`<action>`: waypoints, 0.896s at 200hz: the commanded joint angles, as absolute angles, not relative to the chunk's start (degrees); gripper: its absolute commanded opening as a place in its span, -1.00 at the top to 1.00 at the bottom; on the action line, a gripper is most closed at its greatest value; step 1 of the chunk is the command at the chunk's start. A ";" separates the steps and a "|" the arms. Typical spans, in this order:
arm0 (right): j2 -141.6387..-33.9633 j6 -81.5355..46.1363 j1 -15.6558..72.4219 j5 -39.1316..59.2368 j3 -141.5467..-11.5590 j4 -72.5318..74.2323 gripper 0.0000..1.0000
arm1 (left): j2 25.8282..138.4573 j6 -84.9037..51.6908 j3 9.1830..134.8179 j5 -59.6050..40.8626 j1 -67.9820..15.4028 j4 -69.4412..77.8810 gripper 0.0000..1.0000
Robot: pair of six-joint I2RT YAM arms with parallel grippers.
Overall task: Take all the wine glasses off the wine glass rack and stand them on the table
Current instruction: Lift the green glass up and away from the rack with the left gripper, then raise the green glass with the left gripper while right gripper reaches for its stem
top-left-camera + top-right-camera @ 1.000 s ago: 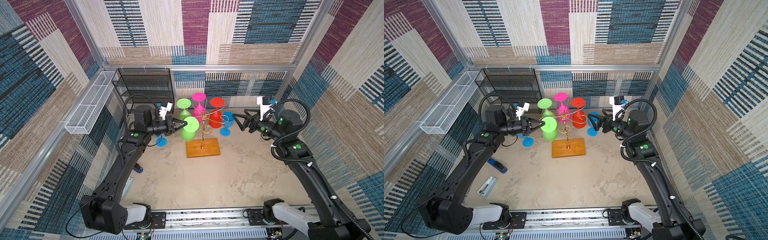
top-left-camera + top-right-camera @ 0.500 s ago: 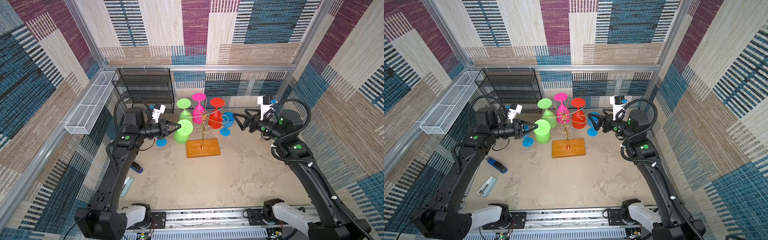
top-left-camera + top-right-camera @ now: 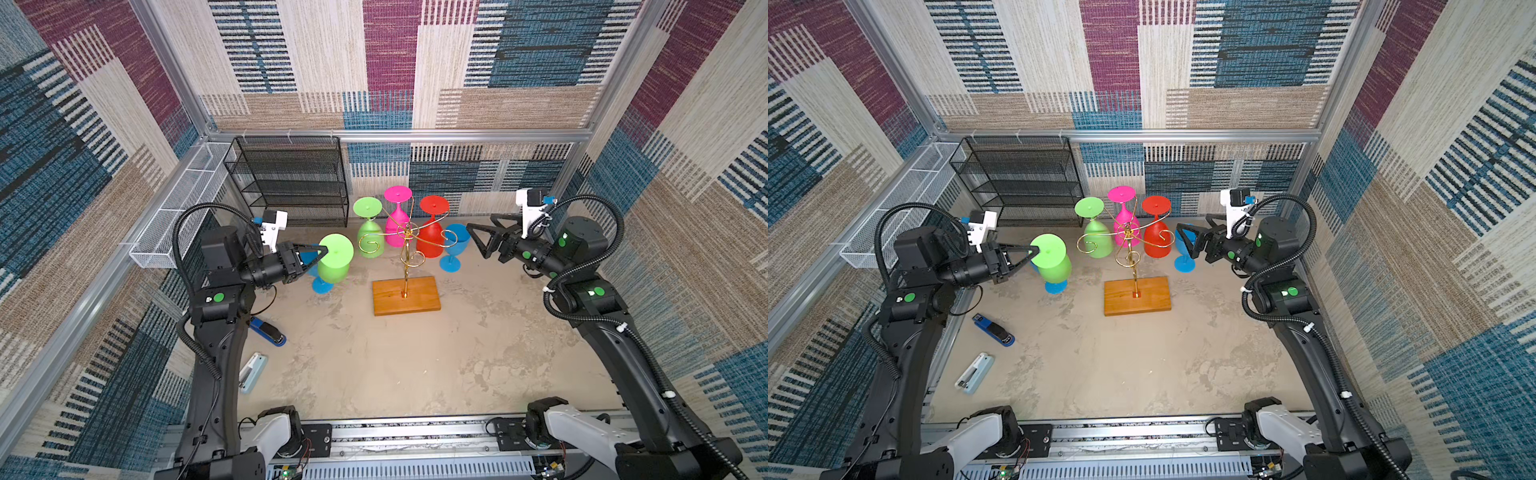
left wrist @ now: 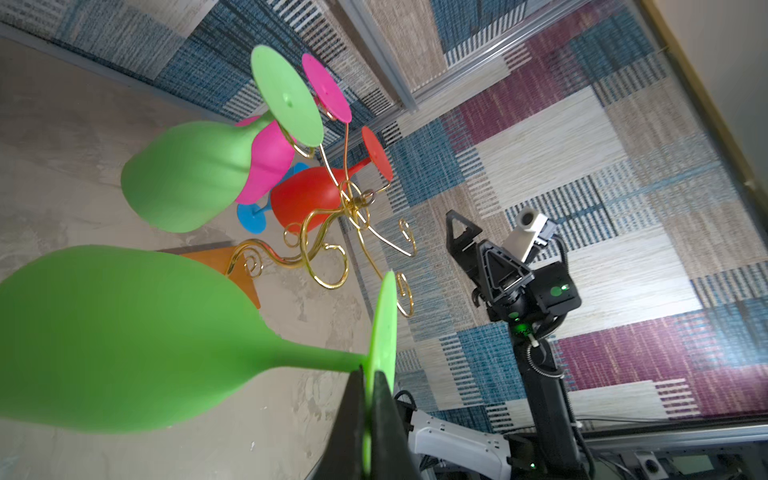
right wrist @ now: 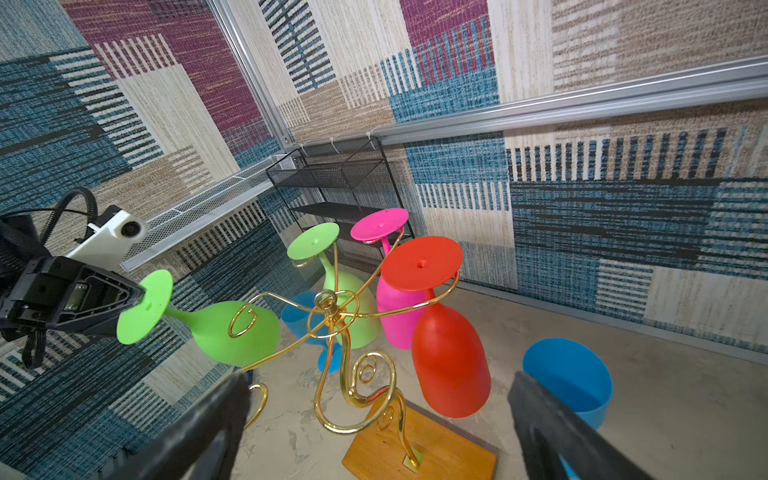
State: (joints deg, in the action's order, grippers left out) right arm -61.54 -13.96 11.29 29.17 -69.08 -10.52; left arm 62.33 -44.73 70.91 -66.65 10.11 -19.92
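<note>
The left end effector (image 3: 324, 250) is pinching the flat foot of a lime-green wine glass (image 3: 334, 268). Its jaws are closed on the disc's rim, which the left wrist view is showing edge-on. The glass is hanging clear of the wine glass rack (image 3: 406, 253), to the rack's left and apart from the nearest gold scroll, above the bench (image 3: 395, 365). Its long axis is lying tilted, with the foot toward the end effector and the bowl sloping down toward the rack. The right end effector (image 3: 480, 237) is standing wide open and empty on the rack's opposite side, beside an upright blue glass (image 3: 455, 249). By my judgement the left arm is the one placed to set the glass down, and it is needing to steer the bowl clear of the second blue glass (image 3: 322, 285) just beneath it.
</note>
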 commanded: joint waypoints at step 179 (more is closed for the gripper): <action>-70.04 20.83 36.48 27.01 -75.22 12.58 -0.98 | 68.95 -93.60 81.03 -63.10 7.33 38.56 1.00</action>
State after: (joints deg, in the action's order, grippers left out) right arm -67.46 13.23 34.70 26.55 -72.73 9.43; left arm 67.46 -90.50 78.76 -65.69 11.38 32.88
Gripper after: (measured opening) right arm 0.991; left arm 0.063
